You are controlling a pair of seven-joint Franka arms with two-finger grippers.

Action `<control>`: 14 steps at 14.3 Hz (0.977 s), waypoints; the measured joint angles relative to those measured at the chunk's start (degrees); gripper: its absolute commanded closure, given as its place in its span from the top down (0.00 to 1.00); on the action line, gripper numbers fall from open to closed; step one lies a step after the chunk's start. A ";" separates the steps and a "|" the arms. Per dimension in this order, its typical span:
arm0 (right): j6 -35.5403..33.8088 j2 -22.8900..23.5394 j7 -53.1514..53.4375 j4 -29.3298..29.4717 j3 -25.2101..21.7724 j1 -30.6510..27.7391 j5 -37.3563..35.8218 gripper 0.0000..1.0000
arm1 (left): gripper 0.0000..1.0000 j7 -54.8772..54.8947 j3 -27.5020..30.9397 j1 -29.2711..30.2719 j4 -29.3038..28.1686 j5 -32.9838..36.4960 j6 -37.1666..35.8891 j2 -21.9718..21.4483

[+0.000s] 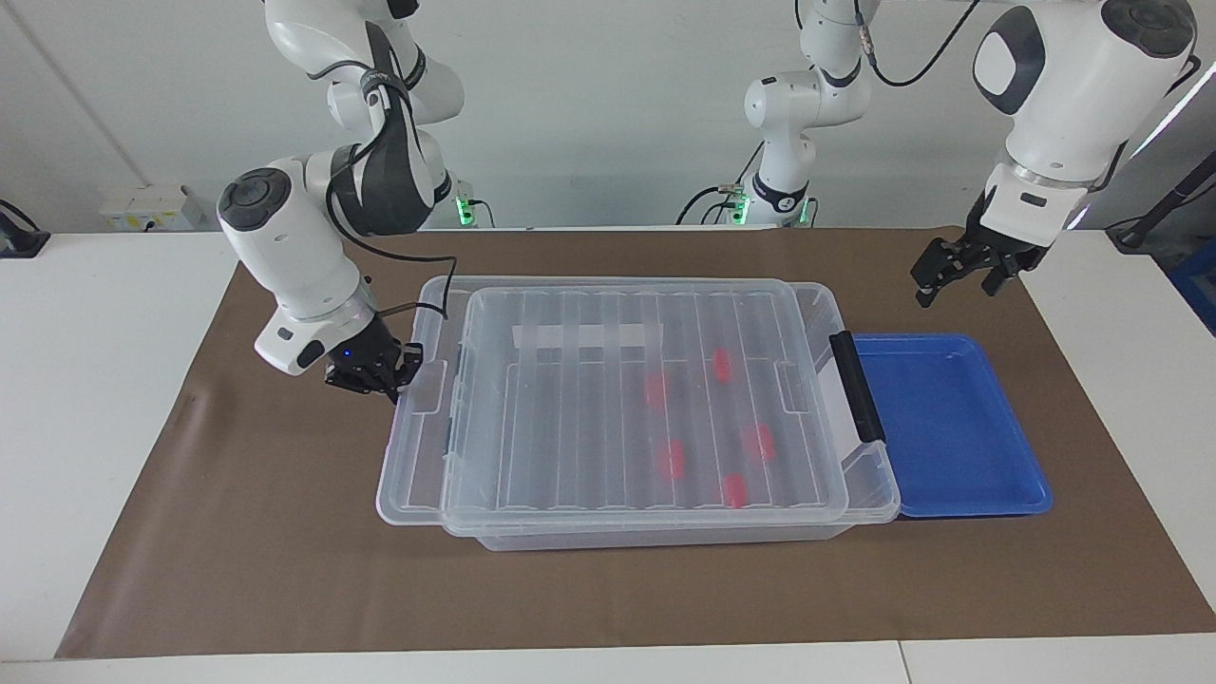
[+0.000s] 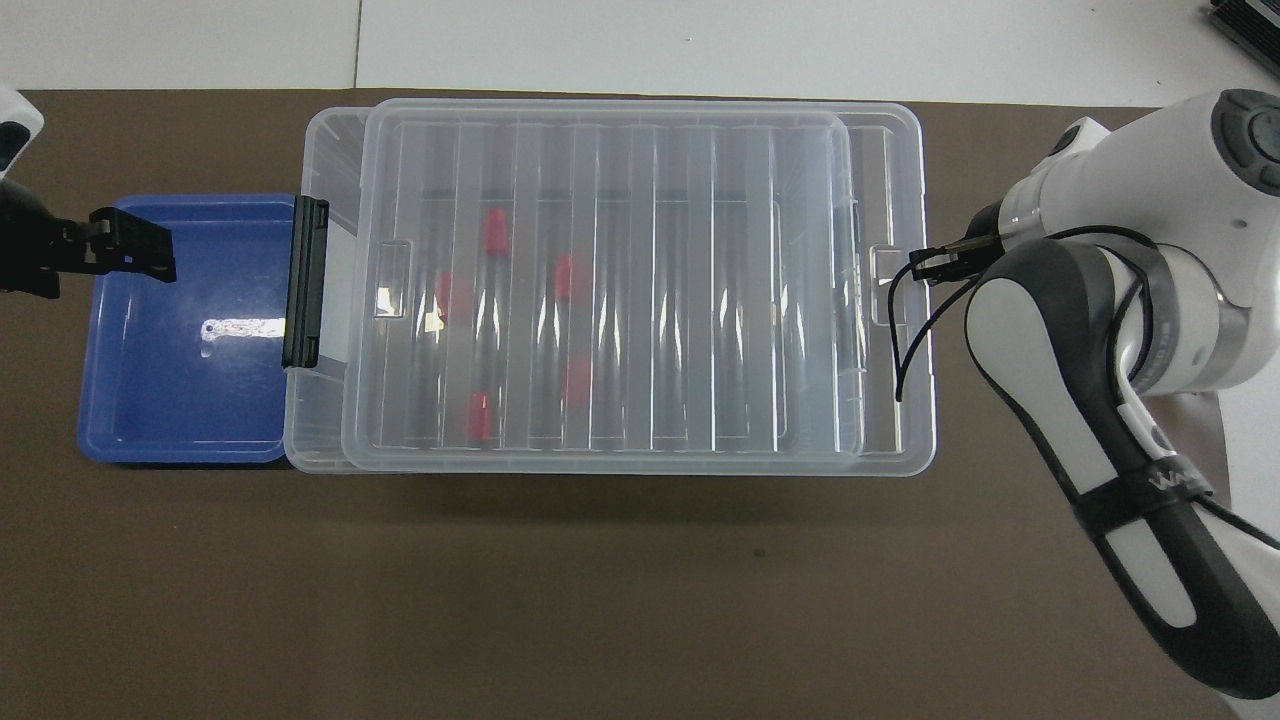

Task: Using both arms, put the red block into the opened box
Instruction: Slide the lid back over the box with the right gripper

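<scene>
box [image 1: 860, 494]: our landmark, clear bin mid-mat, black end clip [image 1: 856, 385] at the left arm's end
lid [image 1: 608, 313]: ribbed, see-through, lying on the box and covering most of it; overhangs the box at the right arm's end, we see a narrow strip of box uncovered by the clip
red blocks [image 1: 655, 389]: we count 5, all inside the box under the lid, bunched toward the clip end
red block, task one: in the box with the other 4, we can't tell which it is
right gripper [image 1: 391, 377]: pressed together, fingertips at the lid's tab on the end away from the clip, low at the lid edge; whether it pinches the tab we can't tell
left gripper [image 1: 959, 275]: spread wide, holds nothing, up in the air over the blue tray
blue tray [image 1: 1021, 484]: touching the box's clip end, on the mat
mat [image 1: 237, 532]: brown, under the box
</scene>
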 measured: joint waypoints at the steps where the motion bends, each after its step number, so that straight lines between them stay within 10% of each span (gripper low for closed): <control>1: 0.00 0.00 0.59 -0.04 0.02 0.51 0.03 0.00 | 1.00 0.00 0.02 0.00 -0.11 0.00 0.01 -0.16; 14: 0.00 -0.50 1.03 -1.00 0.35 1.15 3.63 0.00 | 1.00 0.00 0.39 0.29 -0.08 -0.02 0.17 -0.46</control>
